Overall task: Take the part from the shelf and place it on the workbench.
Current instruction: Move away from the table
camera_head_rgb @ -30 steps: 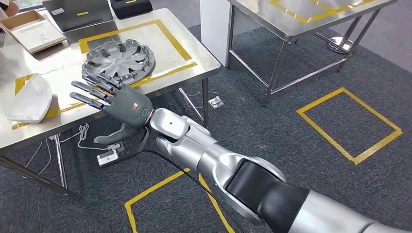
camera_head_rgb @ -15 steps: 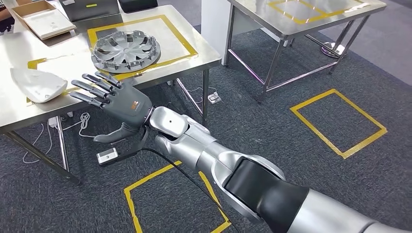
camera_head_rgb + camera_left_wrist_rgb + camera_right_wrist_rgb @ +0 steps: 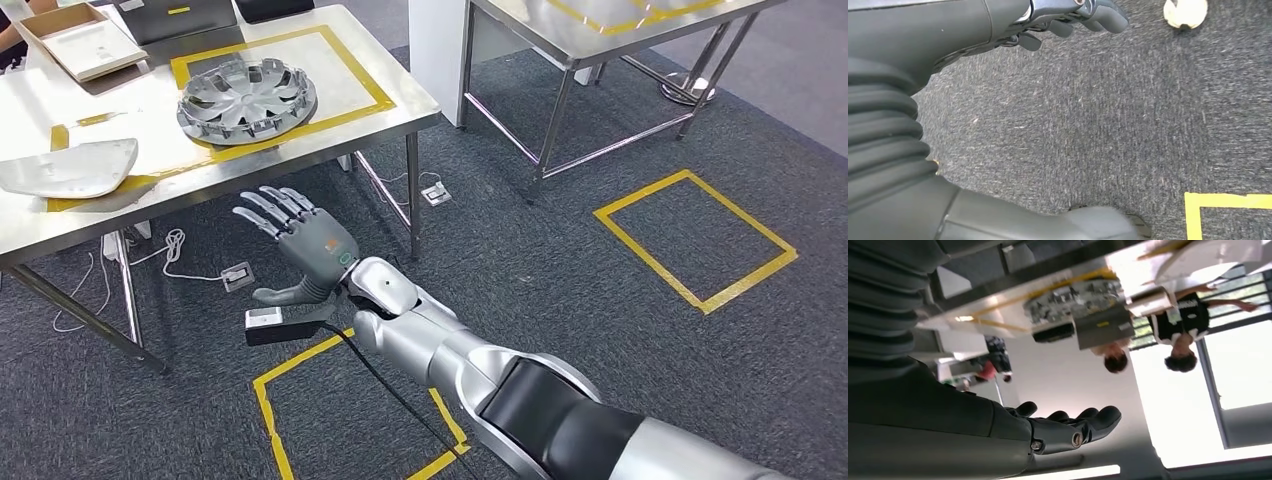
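Observation:
A silver wheel cover [image 3: 247, 97] lies flat inside the yellow tape frame on the steel workbench [image 3: 345, 80]. It also appears in the right wrist view as the wheel cover [image 3: 1073, 302]. My right hand [image 3: 300, 240] hangs in front of the bench's near edge, below the tabletop and apart from the cover. Its fingers are spread and it holds nothing. The right wrist view shows the same right hand [image 3: 1068, 432] with nothing in it. My left hand [image 3: 1068, 20] hangs over grey carpet, fingers and thumb apart, holding nothing.
A white curved panel [image 3: 70, 168] lies at the bench's left end and a shallow cardboard box [image 3: 80, 45] at its back. A second steel table [image 3: 600, 35] stands to the right. Yellow tape squares [image 3: 700, 240] mark the carpet. Cables and adapters [image 3: 238, 275] lie under the bench. Two people [image 3: 1148, 340] stand beyond it.
My right hand has drawn back and dropped from over the bench to below its front edge. The whole picture has shifted a little, so the camera has moved too. The wheel cover stays on the bench.

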